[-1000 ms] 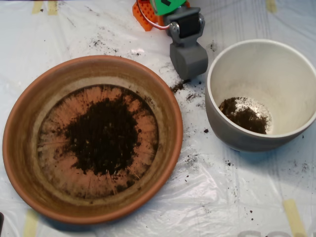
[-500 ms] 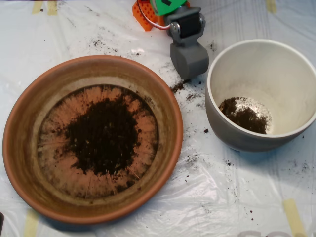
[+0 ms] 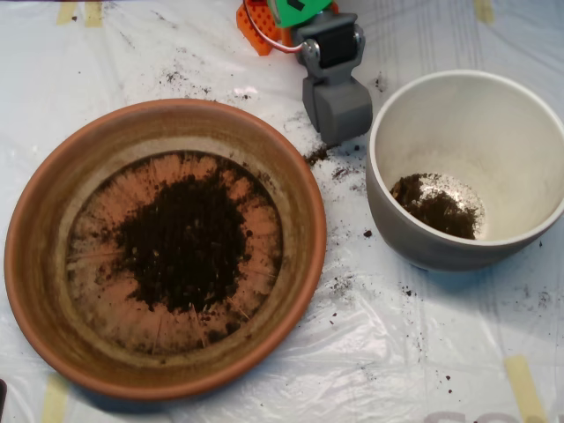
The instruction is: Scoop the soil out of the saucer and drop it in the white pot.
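Note:
The terracotta saucer (image 3: 40, 220) fills the left half of the view. A dark round patch of soil (image 3: 181, 242) lies in its middle, with thin smears around it. The white pot (image 3: 529, 115) stands at the right and holds a small heap of soil (image 3: 436, 207) on its floor. My grey scoop (image 3: 338, 115) hangs at the top centre, between the saucer's far rim and the pot's left rim, over the plastic sheet. Its two halves look closed together, and no soil shows on it.
Clear plastic sheeting (image 3: 397, 352) covers the table, with spilled crumbs (image 3: 319, 154) scattered between the saucer and the pot. The arm's orange and green parts (image 3: 264, 22) sit at the top edge. Strips of tape (image 3: 524, 383) hold the sheet down.

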You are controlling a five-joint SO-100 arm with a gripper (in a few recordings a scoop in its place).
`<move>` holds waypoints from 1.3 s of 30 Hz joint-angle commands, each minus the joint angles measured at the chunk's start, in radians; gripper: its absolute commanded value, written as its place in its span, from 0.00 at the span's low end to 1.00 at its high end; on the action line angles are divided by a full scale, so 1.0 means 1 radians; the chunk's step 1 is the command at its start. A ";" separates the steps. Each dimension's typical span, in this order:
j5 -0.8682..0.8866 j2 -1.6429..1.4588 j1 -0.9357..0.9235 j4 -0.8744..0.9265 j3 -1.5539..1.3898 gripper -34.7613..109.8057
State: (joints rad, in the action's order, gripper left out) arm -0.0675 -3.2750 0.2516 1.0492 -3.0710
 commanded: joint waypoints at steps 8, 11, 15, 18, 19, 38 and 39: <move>-0.067 -0.072 -0.046 -0.051 0.037 0.28; -0.072 -0.072 -0.071 -0.028 0.072 0.29; -0.061 -0.072 -0.094 0.025 0.160 0.30; -0.049 -0.072 -0.097 0.041 0.233 0.30; -0.046 -0.072 -0.098 0.048 0.258 0.30; -0.063 0.341 -0.379 -0.083 0.595 0.35; -0.063 0.362 -0.403 -0.095 0.595 0.35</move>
State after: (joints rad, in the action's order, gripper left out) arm -0.1289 -2.9637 -0.0828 1.0063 -2.5571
